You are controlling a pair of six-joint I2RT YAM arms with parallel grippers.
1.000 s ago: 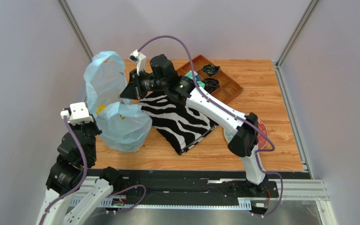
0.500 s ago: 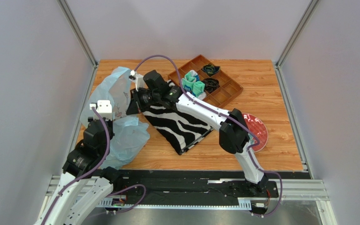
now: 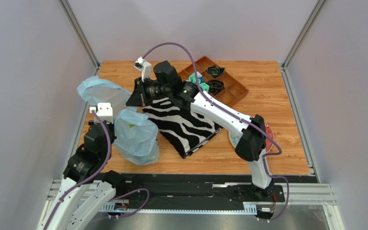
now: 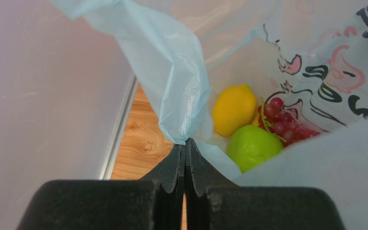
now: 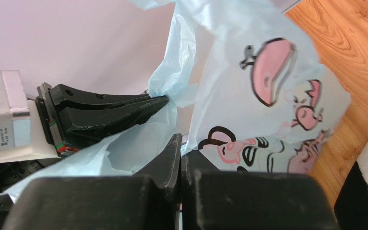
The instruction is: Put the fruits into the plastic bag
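Your left gripper [image 4: 185, 143], raised at 9 o'clock, and right gripper [image 5: 181, 143], stretched toward 10, both pinch the rim of the plastic bag [image 3: 135, 136]; lemon [image 4: 234, 109], green apple [image 4: 254, 146] and grapes [image 4: 283, 122] lie inside.

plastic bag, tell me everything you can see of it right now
The plastic bag is thin, crinkly, translucent light-blue film with pink-and-black cartoon prints. It stands bulged at the left of the table, beside the zebra cloth, with its mouth held up. The left gripper and the right gripper are each shut on a pinch of its rim. Inside lie a lemon, a green apple and red grapes.
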